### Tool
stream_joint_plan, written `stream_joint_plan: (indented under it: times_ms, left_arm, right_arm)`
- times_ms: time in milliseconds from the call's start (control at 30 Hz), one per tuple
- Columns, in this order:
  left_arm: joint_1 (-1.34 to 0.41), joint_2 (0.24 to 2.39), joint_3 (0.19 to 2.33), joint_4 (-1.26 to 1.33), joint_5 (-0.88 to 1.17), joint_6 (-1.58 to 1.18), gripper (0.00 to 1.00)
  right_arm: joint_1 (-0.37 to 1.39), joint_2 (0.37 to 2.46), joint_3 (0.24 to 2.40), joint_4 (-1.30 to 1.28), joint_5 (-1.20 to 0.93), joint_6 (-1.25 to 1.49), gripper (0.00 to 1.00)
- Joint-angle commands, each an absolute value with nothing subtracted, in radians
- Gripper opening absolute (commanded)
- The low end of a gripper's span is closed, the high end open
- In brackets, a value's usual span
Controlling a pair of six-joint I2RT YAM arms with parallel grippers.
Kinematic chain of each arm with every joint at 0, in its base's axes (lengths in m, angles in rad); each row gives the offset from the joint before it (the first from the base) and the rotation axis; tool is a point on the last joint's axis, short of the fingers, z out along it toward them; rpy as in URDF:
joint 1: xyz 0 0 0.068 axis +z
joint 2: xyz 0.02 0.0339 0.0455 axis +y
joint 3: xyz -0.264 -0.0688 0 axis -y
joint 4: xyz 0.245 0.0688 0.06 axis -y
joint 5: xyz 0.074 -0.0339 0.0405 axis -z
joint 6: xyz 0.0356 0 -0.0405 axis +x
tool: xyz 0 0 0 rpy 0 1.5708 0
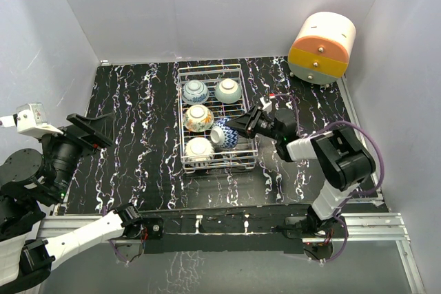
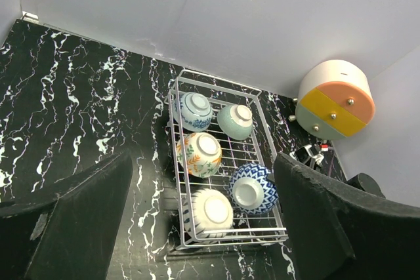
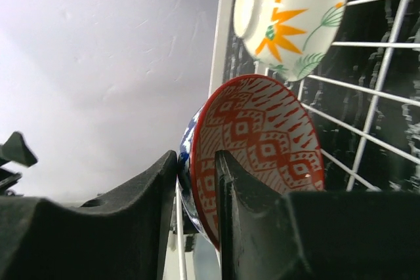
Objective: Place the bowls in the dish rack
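Observation:
The wire dish rack [image 1: 242,91] stands mid-table and holds several bowls. Upside down in it are a blue-white bowl [image 1: 195,91], a pale mint bowl [image 1: 228,90], a leafy yellow-green bowl [image 1: 198,118] and a cream bowl [image 1: 200,149]. My right gripper [image 1: 238,127] is opening at the rim of the red-inside, blue-outside bowl [image 3: 262,142], tilted on edge inside the rack's right side [image 1: 224,133]. My left gripper [image 1: 86,131] is open and empty, raised at the far left, well away from the rack [image 2: 182,168].
A cream-and-orange cylindrical drawer unit [image 1: 322,49] stands at the back right. White walls enclose the black marbled table [image 1: 138,108]. A metal rail [image 1: 227,219] runs along the near edge.

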State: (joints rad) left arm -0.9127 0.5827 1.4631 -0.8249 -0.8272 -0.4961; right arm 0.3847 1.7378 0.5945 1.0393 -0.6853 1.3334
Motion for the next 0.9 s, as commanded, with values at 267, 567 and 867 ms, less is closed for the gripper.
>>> stream_joint_plan:
  times_ms: [267, 567, 867]
  left_arm:
    - [-0.915, 0.593, 1.468, -0.822, -0.834, -0.492, 0.87]
    - [-0.914, 0.582, 1.470, -0.836, -0.841, -0.497, 0.87]
    - [-0.914, 0.585, 1.464, -0.824, -0.838, -0.492, 0.87]
  right_arm:
    - [0.356, 1.603, 0.734, 0.501, -0.479, 0.967, 0.34]
    - [0.356, 1.580, 0.765, 0.452, -0.424, 0.915, 0.34]
    - [0.359, 1.549, 0.864, 0.258, -0.337, 0.783, 0.45]
